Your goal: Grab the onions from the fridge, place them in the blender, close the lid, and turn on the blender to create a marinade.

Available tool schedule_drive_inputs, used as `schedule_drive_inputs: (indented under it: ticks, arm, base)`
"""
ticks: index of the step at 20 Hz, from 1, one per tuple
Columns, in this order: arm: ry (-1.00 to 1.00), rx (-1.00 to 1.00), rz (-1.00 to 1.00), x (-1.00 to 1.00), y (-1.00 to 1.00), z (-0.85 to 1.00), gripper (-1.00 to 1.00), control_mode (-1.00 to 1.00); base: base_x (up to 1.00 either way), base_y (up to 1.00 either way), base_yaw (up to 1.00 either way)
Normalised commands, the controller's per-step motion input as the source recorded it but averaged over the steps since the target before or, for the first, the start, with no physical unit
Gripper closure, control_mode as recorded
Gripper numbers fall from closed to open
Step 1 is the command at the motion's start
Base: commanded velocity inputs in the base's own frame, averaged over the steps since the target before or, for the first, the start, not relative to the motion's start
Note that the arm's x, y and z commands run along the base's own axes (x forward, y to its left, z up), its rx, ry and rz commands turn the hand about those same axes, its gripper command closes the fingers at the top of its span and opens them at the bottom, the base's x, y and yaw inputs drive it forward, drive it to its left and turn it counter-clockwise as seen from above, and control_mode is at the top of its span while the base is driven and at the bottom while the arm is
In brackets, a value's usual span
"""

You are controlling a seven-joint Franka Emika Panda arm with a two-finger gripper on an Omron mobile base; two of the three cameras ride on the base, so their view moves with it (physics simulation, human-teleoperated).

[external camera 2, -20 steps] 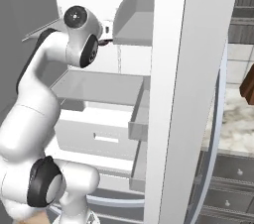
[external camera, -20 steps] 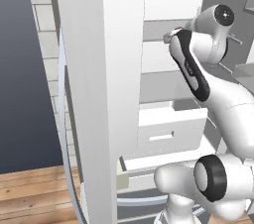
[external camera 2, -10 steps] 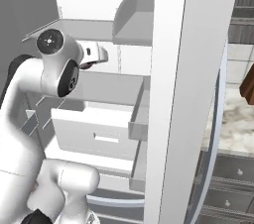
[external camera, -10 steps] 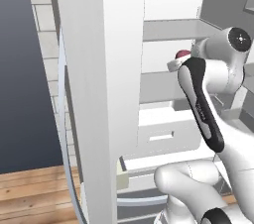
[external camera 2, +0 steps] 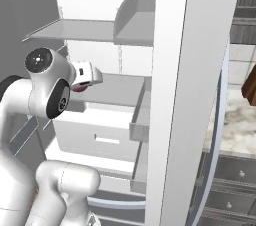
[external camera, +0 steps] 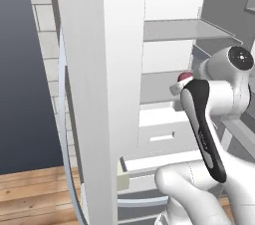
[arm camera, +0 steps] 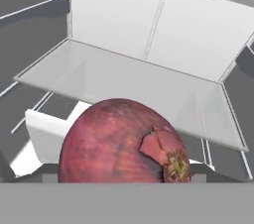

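A dark red-purple onion [arm camera: 119, 141] looms large at the bottom of the hand view and hides the fingertips. It hangs in the air in front of the glass shelf [arm camera: 124, 84] of the open fridge [external camera: 99, 69]. My gripper [external camera: 180, 83] is shut on this onion [external camera: 185, 76], just outside the fridge's middle shelf. From the right, the onion [external camera 2: 80, 86] peeks out under the white hand [external camera 2: 86, 75]. The other onion, the blender and the lid are out of view.
The fridge door [external camera 2: 185, 95] stands open on the right with its curved bar handle [external camera 2: 220, 135]. A white drawer [external camera 2: 100, 130] sticks out below the hand. A marble counter with grey drawers [external camera 2: 235, 125] lies beyond the door.
The hand has drawn back out of the fridge and sunk lower, bringing the red onion with it. The arm's elbow has swung down and back.
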Motion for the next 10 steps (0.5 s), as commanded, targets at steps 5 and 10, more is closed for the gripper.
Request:
schedule_drive_inputs:
  ticks: [5, 10]
  arm:
    - [0.05, 0.02, -0.01, 0.00, -0.39, -0.06, 1.00, -1.00]
    - [0.00, 0.00, 0.00, 0.00, -0.03, 0.00, 1.00, 1.00]
  base:
    - [0.00, 0.00, 0.00]
    - [0.00, 0.00, 0.00]
